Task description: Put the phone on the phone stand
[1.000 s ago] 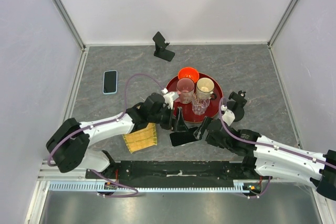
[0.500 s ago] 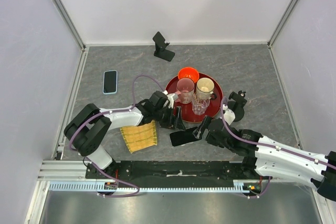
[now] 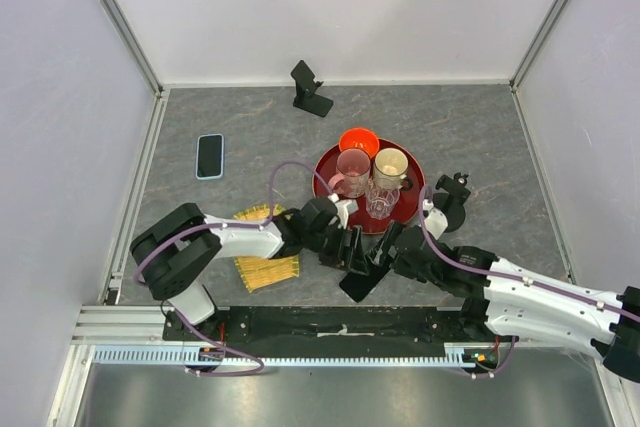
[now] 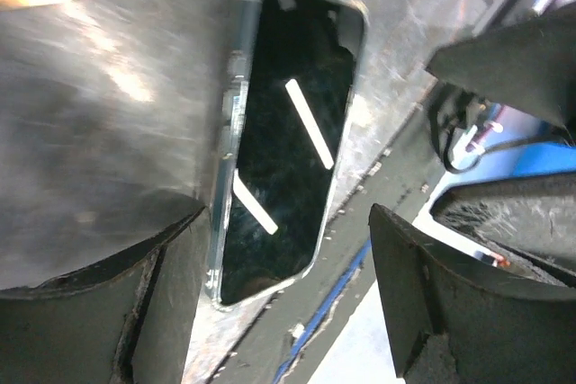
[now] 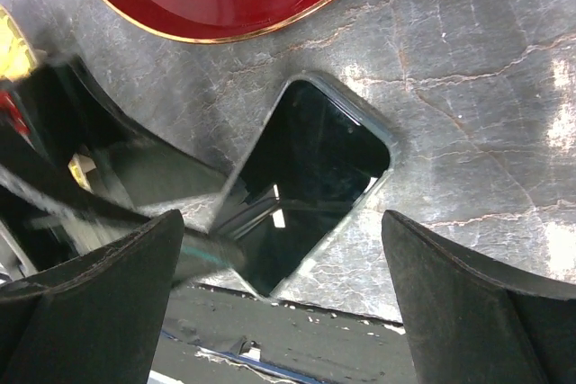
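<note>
A black phone (image 3: 358, 277) lies flat and slanted on the grey table at its near edge, just below the red tray. It shows in the left wrist view (image 4: 288, 141) and the right wrist view (image 5: 315, 182). My left gripper (image 3: 345, 247) is open over its left end, fingers astride it in its own view (image 4: 288, 249). My right gripper (image 3: 384, 245) is open just right of the phone, which lies between its fingers (image 5: 283, 267). The black phone stand (image 3: 310, 90) is at the far edge, far from both grippers.
A red tray (image 3: 410, 209) holds several cups, with an orange bowl (image 3: 358, 140) on it, at its back. A second phone in a light blue case (image 3: 210, 155) lies far left. A yellow mat (image 3: 268, 265) lies under my left arm. A black holder (image 3: 450, 199) stands right of the tray.
The black phone has turned from crosswise to slanted and slid toward the near edge. My left arm has moved right and nearer, over the phone. The right arm has barely moved.
</note>
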Robot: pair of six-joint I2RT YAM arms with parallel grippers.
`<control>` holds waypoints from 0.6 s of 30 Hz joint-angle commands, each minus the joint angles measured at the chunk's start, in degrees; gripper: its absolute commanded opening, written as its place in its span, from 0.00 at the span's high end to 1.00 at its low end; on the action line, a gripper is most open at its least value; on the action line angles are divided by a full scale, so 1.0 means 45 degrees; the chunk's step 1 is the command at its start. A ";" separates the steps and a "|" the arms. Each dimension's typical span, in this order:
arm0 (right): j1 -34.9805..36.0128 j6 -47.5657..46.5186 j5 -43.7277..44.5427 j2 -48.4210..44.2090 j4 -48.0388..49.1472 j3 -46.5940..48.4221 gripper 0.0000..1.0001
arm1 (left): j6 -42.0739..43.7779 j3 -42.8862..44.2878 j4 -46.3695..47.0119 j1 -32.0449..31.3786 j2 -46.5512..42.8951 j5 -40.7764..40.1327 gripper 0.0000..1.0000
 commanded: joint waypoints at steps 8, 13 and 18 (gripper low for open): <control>0.0053 0.1295 0.0666 0.0149 -0.1208 0.0124 0.02 | -0.2411 -0.2072 0.3833 -0.1222 -0.1803 -0.1079 0.22; 0.0053 -0.0092 0.0822 0.2568 -0.2419 0.1979 0.02 | -0.1552 -0.2736 0.2898 -0.1222 -0.4146 -0.3553 0.22; 0.0500 -0.0213 0.0431 0.5891 -0.3104 0.3778 0.02 | -0.1122 -0.4314 0.2270 -0.1222 -0.7446 -0.5611 0.19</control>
